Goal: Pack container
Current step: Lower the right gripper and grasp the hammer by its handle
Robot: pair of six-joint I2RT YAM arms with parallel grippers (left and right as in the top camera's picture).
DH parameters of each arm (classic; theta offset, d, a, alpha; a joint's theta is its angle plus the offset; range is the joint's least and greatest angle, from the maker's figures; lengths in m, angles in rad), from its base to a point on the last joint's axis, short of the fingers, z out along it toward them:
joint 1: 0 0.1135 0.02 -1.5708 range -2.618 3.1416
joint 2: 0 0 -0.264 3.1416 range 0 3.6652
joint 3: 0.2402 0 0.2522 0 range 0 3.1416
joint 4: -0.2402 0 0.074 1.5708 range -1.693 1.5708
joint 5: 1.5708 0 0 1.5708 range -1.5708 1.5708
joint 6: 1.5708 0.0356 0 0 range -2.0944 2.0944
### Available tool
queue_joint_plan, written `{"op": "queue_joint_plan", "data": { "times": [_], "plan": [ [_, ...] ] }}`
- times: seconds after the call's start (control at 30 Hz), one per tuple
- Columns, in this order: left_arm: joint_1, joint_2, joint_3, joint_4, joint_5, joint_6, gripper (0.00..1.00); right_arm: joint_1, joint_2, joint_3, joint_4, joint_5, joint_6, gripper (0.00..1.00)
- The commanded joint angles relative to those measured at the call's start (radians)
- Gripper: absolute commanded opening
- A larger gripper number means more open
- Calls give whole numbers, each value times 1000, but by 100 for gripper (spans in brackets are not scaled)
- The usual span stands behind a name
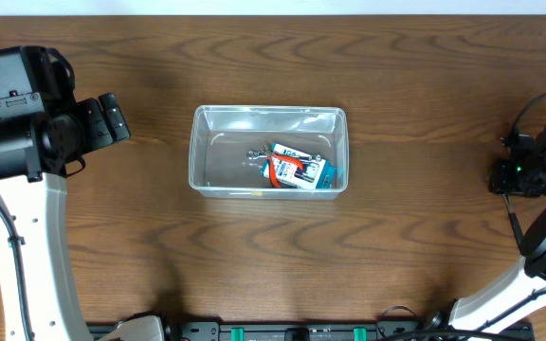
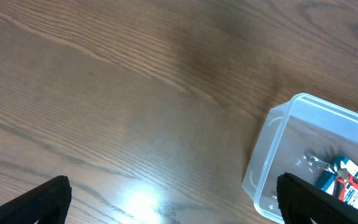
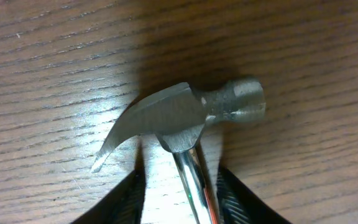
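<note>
Judging the container (image 1: 268, 112) light, slick and thin-walled, I would lift it by the rolled rim; left hand (image 2: 173, 186) spread wide, right hand (image 3: 180, 182) straddling a hammer (image 3: 179, 115), grip unconfirmed.

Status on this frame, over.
Left gripper open over table. Right gripper straddling hammer shaft, grip unclear. Container mid-table, loose pliers and packet inside. Nothing in the way.

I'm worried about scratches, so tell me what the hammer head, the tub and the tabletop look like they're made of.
Hammer head: likely steel, brushed grey, with fine grinding marks and dull glints.
Tub: clear plastic, glossy; its contents show through the walls.
Tabletop: dark brown wood grain, perhaps veneer or laminate, with a slight sheen.
</note>
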Motion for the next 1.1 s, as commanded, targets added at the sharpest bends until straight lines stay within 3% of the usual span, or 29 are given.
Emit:
{"op": "queue_joint_plan", "data": {
  "times": [0.0, 0.33, 0.5, 1.07],
  "plan": [
    [5, 4, -4, 0, -13, -8, 98, -12, 48, -10, 3, -8, 13, 34],
    [5, 4, -4, 0, -13, -9, 98, -12, 48, -10, 0, -31, -12, 26],
    [5, 4, -4, 0, -13, -8, 98, -12, 48, -10, 0, -31, -17, 3],
    [5, 4, -4, 0, -13, -8, 98, 20, 24, 13, -2, -90, -12, 1]
  ]
}}
